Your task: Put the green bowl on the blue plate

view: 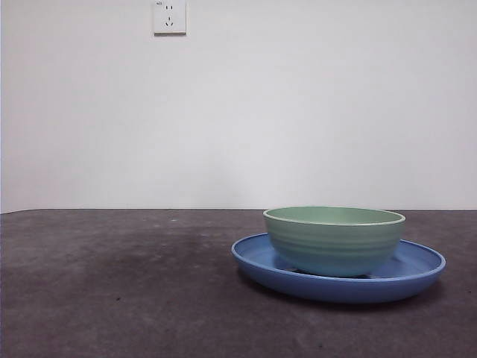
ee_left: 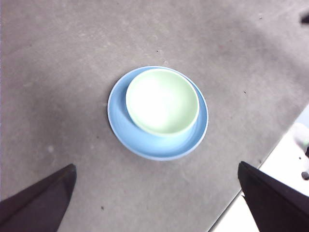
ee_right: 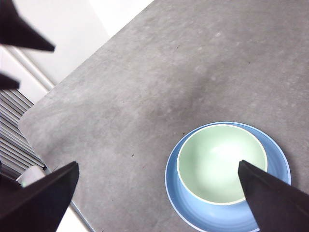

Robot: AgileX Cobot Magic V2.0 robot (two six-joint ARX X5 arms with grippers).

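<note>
Bowl on plate — the green bowl (view: 334, 239) sits upright inside the blue plate (view: 417, 276), empty, its base touching the plate's floor. From the wrist views the bowl is off-centre, crowded toward one side of the plate's rim, a wider blue crescent showing on the other side. Plate rests flat on the dark grey table (view: 119, 291), right of centre in the front view. White wall behind with a wall socket (view: 169, 16) high up.

Left gripper (ee_left: 157, 203) hangs high above the table, looking down on the bowl (ee_left: 162, 101) and plate (ee_left: 159, 145), jaws spread wide, holding nothing. Right gripper (ee_right: 159, 198) is also raised well clear, jaws parted and empty, one jaw tip overlapping the bowl (ee_right: 217, 162) and plate (ee_right: 193, 212) only in line of sight. Neither arm shows in the front view — both are up out of frame.
</note>
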